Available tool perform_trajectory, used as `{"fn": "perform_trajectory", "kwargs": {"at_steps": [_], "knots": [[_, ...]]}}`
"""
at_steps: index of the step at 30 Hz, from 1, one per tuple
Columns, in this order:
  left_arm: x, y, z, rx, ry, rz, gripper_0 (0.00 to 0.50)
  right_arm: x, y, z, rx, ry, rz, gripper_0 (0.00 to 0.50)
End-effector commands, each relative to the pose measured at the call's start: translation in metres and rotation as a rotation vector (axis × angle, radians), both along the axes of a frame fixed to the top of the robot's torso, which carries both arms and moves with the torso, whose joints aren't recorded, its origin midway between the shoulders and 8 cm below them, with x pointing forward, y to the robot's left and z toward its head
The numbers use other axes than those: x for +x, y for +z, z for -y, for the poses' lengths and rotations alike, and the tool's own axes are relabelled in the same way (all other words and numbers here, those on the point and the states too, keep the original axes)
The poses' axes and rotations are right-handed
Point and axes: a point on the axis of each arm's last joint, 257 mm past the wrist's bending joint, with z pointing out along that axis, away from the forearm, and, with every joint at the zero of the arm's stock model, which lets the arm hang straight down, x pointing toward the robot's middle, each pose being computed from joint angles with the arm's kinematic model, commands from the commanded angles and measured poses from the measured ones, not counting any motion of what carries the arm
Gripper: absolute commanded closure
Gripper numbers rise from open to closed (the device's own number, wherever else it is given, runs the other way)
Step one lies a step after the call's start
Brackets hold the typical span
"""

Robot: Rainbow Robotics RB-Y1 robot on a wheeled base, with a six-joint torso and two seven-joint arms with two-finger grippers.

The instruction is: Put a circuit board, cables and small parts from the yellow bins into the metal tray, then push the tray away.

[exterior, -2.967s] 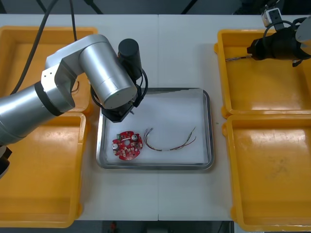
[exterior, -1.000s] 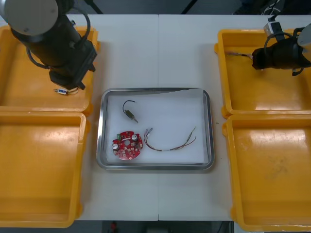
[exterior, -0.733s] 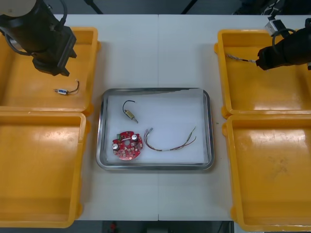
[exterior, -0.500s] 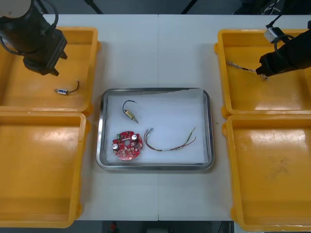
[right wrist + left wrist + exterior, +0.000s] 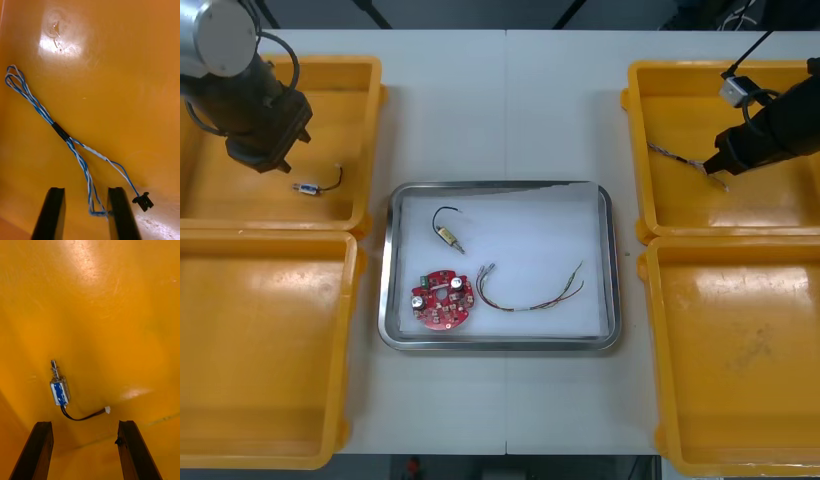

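In the far right yellow bin (image 5: pixel 780 205), a twisted blue and white cable (image 5: pixel 677 155) lies on the floor. My right gripper (image 5: pixel 718 170) is at its end. In the right wrist view that cable (image 5: pixel 60 129) runs out ahead, its looped end between the spread fingers of the open right gripper (image 5: pixel 86 215). My left gripper (image 5: pixel 268 160) hangs open over the far left bin (image 5: pixel 210 200), just beyond a small metal part (image 5: pixel 315 186) on a black lead. The same part (image 5: pixel 59 390) lies ahead of the open left gripper (image 5: pixel 88 450).
The metal tray (image 5: pixel 610 265) in the middle holds a round red circuit board (image 5: pixel 442 298), a red and yellow cable (image 5: pixel 530 295) and a small metal part (image 5: pixel 447 232) with a black lead. The two near bins (image 5: pixel 260 350) (image 5: pixel 740 350) flank it.
The left arm swung from over the tray to the far left bin. The right gripper moved toward the bin's near side with the cable following, and its fingers now stand apart.
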Motion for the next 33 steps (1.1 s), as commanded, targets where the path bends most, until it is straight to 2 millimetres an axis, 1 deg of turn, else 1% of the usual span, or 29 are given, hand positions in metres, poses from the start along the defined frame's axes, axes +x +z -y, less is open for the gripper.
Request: {"fn": "perform_trajectory", "kwargs": {"at_steps": [1, 6, 9, 12, 14, 17, 20, 23, 24, 26, 28, 31, 33], "knots": [[0.011, 0.015, -0.01, 0.028, 0.023, 0.037, 0.0, 0.005, 0.023, 0.019, -0.07, 0.026, 0.05, 0.0], [0.017, -0.002, -0.013, 0.025, 0.03, 0.037, 0.0, 0.006, 0.034, 0.025, -0.161, 0.062, 0.056, 0.0], [0.021, -0.008, -0.013, 0.016, 0.034, 0.042, 0.0, 0.009, 0.043, 0.024, -0.212, 0.088, 0.07, 0.0], [0.024, -0.011, -0.012, 0.008, 0.034, 0.046, 0.0, 0.012, 0.046, 0.019, -0.252, 0.111, 0.079, 0.0], [0.025, -0.014, -0.012, 0.006, 0.034, 0.044, 0.0, 0.016, 0.048, 0.011, -0.277, 0.13, 0.091, 0.0], [0.025, -0.018, -0.008, 0.001, 0.025, 0.036, 0.0, 0.021, 0.052, -0.001, -0.299, 0.159, 0.108, 0.0], [0.023, -0.023, -0.004, 0.001, 0.014, 0.024, 0.0, 0.024, 0.051, -0.014, -0.302, 0.186, 0.115, 0.0], [0.019, -0.035, 0.003, 0.004, -0.005, 0.006, 0.0, 0.027, 0.047, -0.035, -0.311, 0.233, 0.122, 0.0], [0.019, -0.035, 0.003, 0.004, -0.005, 0.006, 0.0, 0.027, 0.047, -0.035, -0.311, 0.233, 0.122, 0.0], [0.017, -0.044, 0.005, 0.017, -0.021, -0.004, 0.0, 0.03, 0.044, -0.048, -0.322, 0.268, 0.131, 0.0], [0.017, -0.045, 0.006, 0.02, -0.023, -0.007, 0.0, 0.03, 0.042, -0.052, -0.327, 0.279, 0.134, 0.0], [0.016, -0.047, 0.01, 0.016, -0.028, -0.011, 0.0, 0.035, 0.037, -0.064, -0.337, 0.301, 0.152, 0.0], [0.015, -0.049, 0.012, 0.005, -0.028, -0.017, 0.0, 0.037, 0.036, -0.067, -0.344, 0.307, 0.159, 0.0]]}}
